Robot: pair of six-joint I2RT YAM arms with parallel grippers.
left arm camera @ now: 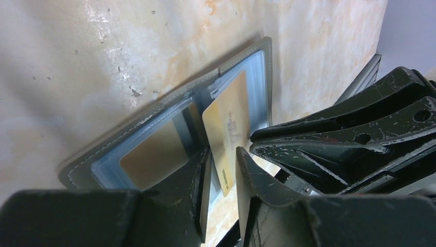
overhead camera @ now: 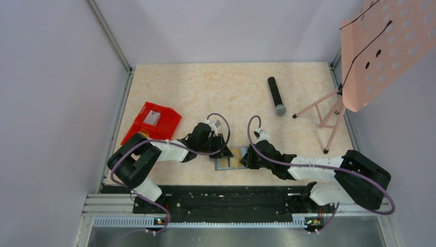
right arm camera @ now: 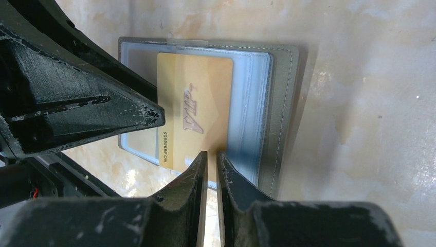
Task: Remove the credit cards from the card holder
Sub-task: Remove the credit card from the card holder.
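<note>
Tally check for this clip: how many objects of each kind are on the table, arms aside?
Card holder: 1
Gold cards: 2, one partly out, one behind its window
Red bin: 1
Microphone: 1
Music stand: 1
Total: 6

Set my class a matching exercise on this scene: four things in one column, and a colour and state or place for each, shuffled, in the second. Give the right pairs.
Things
1. card holder
2. card
3. microphone
4. bin

Descriptions
A. black, lying on its side
B. gold, printed VIP
C. red, furthest left
D. grey, lying open

Pairs: 1-D, 2-B, 3-A, 4-C
</note>
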